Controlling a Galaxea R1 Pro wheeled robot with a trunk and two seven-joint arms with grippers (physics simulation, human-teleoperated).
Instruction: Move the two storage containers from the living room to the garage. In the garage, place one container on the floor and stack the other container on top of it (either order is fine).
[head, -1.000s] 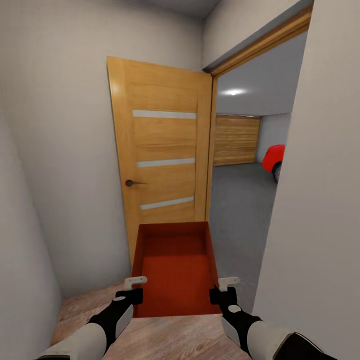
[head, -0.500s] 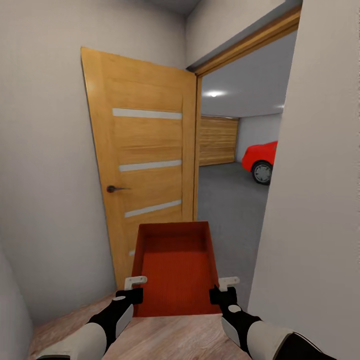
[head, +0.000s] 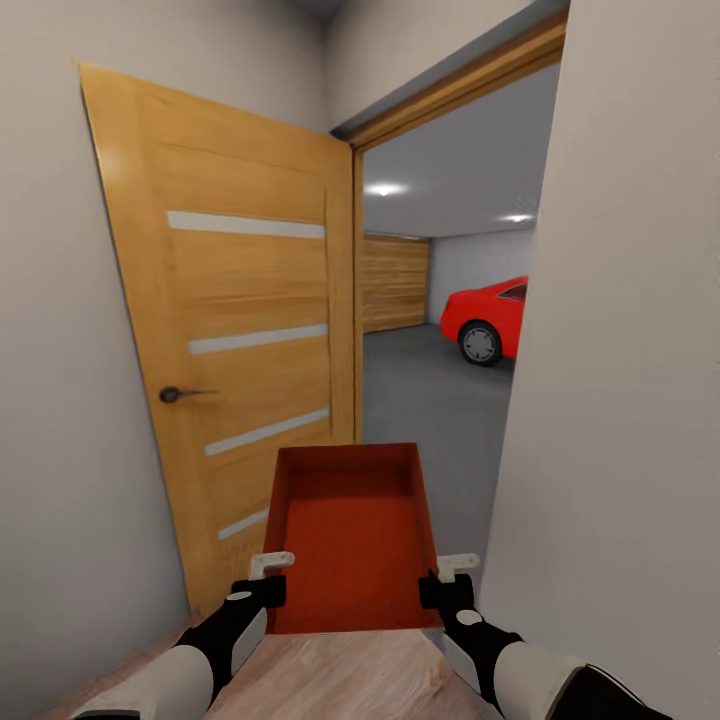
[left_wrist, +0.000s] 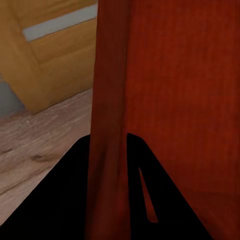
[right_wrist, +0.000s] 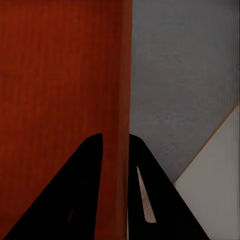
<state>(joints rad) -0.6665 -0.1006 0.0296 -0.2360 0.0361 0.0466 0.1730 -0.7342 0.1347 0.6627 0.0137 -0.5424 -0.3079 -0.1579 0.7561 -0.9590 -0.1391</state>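
Observation:
I carry one orange-red open-top storage container level in front of me, held by both side walls. My left gripper is shut on its left wall, one finger on each side. My right gripper is shut on the right wall the same way. Through the open doorway ahead lies the garage, with its dark grey concrete floor and a red car. That floor also shows beside the container in the right wrist view. The living room is out of view.
An open wooden door with a dark handle stands close at the left. A white wall borders the doorway on the right. Light wood planks run under me. A wooden garage door closes the far end.
The whole picture has shifted: the door now sits further left and nearer, and more of the garage and the red car shows. Grippers and container keep the same pose.

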